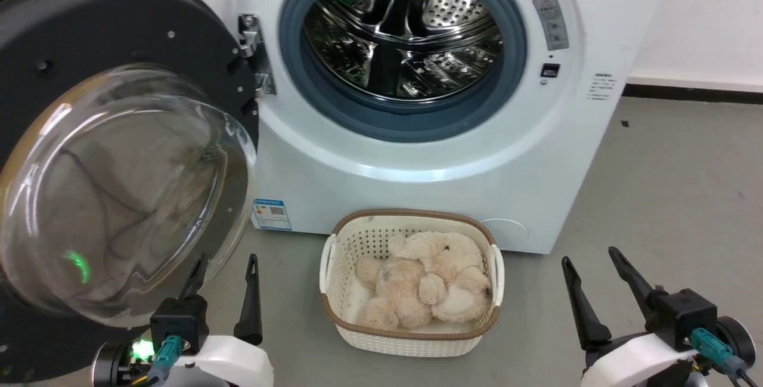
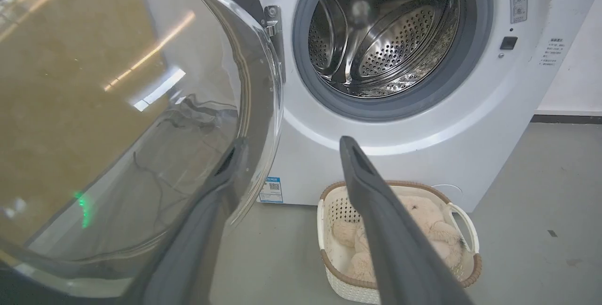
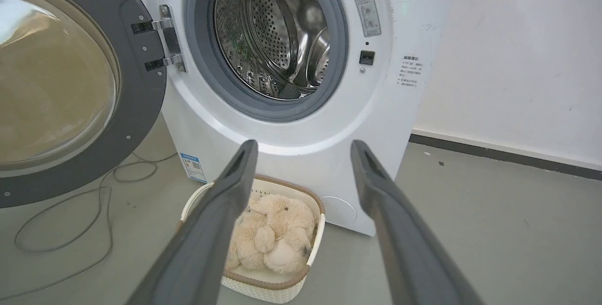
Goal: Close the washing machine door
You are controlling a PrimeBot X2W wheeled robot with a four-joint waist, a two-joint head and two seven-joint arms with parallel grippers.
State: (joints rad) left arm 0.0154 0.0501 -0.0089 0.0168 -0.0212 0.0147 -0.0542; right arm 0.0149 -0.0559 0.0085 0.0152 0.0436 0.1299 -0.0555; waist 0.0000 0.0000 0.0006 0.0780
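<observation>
The washing machine door (image 1: 89, 23) stands swung wide open on the left, its black rim around a bulging glass bowl (image 1: 119, 190), hung on a metal hinge (image 1: 253, 53). The white washing machine (image 1: 417, 154) shows its steel drum (image 1: 402, 35) open and bare. My left gripper (image 1: 226, 265) is open just below the bowl's lower right edge. In the left wrist view the left gripper (image 2: 294, 143) has one finger seen through the glass of the door (image 2: 117, 107); I cannot tell whether it touches. My right gripper (image 1: 590, 259) is open over the floor, far from the door (image 3: 141, 98).
A cream basket (image 1: 411, 215) holding a beige plush toy (image 1: 429, 279) sits on the grey floor before the machine, between my grippers. A blue label (image 1: 271, 214) marks the machine's lower left. A cable (image 3: 61, 230) lies under the door. A white wall (image 1: 703, 17) stands to the right.
</observation>
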